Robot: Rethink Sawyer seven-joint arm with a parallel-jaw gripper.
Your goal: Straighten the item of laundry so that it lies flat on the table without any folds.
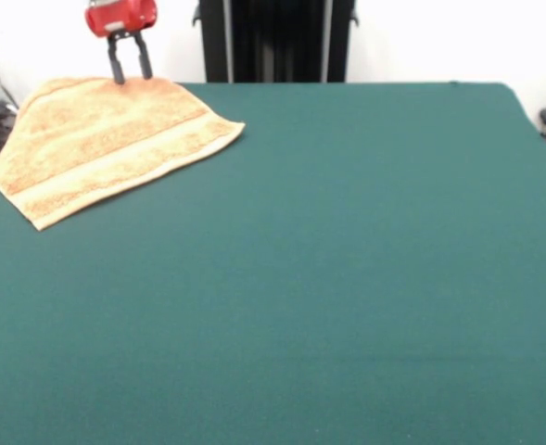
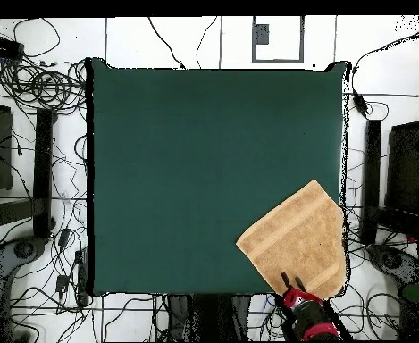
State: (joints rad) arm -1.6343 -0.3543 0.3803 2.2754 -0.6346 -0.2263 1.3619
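Lying in the upper left of the front view, the towel [image 1: 106,148] sits at the far left corner of the green worktop [image 1: 328,278], with most of the cloth-covered surface in the lower and right parts of the frame bare. Its nearest point is a corner at the lower left, from which one hemmed edge runs up and right to a second corner pointing toward the middle of the frame; a paler woven band stripe runs parallel to that edge, just inside it. The left side of the towel reaches the worktop's left edge and seems to hang slightly over it. The surface looks mostly spread out, orange-tan and nubbly, with a soft rise along its far edge. Right at that far edge stands the gripper [image 1: 129,74], a red body with two dark fingers [image 1: 117,67] pointing down, set apart with a clear gap between them, their tips at or touching the towel's far border; whether they pinch any fabric cannot be told. In the overhead view the towel [image 2: 297,241] lies as a tilted four-sided shape at the lower right corner of the worktop [image 2: 195,161], one side running past the right edge, and the gripper [image 2: 290,284] meets its bottom edge.
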